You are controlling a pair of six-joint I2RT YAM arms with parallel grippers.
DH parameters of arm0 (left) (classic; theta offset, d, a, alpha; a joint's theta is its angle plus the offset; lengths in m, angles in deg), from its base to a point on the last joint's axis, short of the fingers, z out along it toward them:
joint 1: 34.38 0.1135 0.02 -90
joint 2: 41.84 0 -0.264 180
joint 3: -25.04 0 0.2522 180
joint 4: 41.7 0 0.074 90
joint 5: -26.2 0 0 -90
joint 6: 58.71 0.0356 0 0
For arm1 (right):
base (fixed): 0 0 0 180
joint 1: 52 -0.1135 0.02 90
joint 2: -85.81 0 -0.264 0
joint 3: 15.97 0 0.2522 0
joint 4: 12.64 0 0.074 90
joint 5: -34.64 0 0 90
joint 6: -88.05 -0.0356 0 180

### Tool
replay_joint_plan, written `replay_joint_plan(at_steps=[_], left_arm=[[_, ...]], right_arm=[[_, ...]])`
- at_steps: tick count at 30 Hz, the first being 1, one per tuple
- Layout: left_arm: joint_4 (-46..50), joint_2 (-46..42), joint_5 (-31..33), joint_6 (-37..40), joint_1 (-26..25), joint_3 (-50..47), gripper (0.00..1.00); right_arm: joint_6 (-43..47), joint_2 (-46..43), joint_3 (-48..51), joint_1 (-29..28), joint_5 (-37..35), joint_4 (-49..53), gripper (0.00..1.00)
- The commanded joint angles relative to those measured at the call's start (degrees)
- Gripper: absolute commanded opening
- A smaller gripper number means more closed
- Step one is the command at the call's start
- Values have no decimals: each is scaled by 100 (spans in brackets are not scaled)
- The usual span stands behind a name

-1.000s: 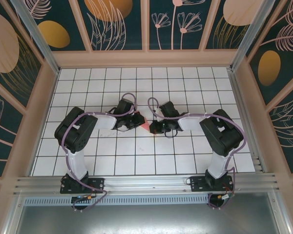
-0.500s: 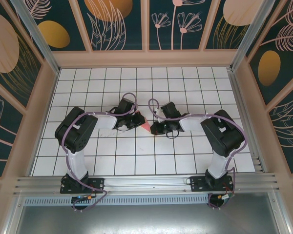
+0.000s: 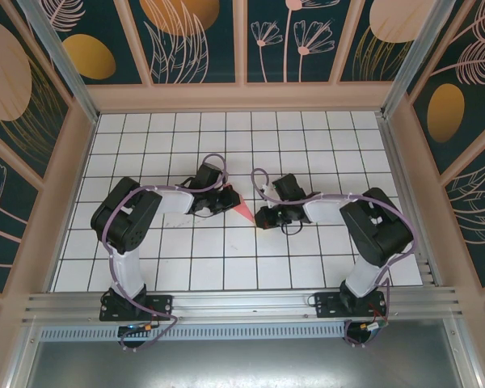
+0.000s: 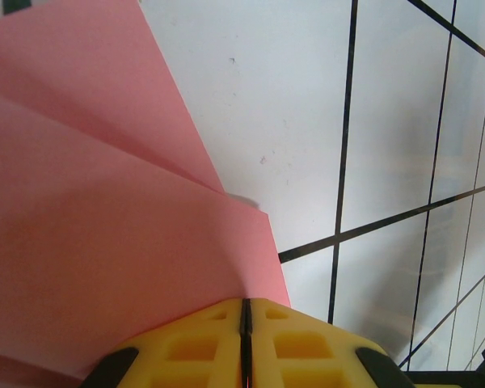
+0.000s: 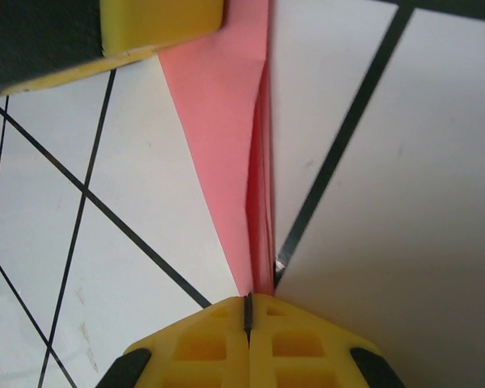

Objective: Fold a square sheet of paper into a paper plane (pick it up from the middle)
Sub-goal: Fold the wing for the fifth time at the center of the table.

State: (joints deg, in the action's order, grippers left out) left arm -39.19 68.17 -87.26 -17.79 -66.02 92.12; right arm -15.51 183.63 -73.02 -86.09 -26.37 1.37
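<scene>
Top: my right gripper now sits further right, pink paper drawn longer from my left gripper, mid-table | Left wrist: my jaws clamp its wide end | Right wrist: my jaws pinch its tip; crease likely tightening.

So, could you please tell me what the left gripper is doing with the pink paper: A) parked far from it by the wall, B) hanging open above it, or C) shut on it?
C: the left gripper has its yellow fingers pressed together on the edge of the pink paper.
</scene>
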Motion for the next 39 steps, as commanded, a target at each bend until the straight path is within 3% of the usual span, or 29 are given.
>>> replay_joint_plan(at_steps=[1,10,20,39], left_arm=[[459,569,1125,283,70,-85,12],[315,487,941,368,71,-97,12],[230,374,791,436,67,-85,13],[-752,-682,482,1009,70,-186,24]], right_arm=[[111,-87,316,43,-81,980,0],[-342,-624,-111,28,-13,476,0],[-850,470,-889,-267,14,-152,0],[-843,1050,-636,-173,-242,-30,0]])
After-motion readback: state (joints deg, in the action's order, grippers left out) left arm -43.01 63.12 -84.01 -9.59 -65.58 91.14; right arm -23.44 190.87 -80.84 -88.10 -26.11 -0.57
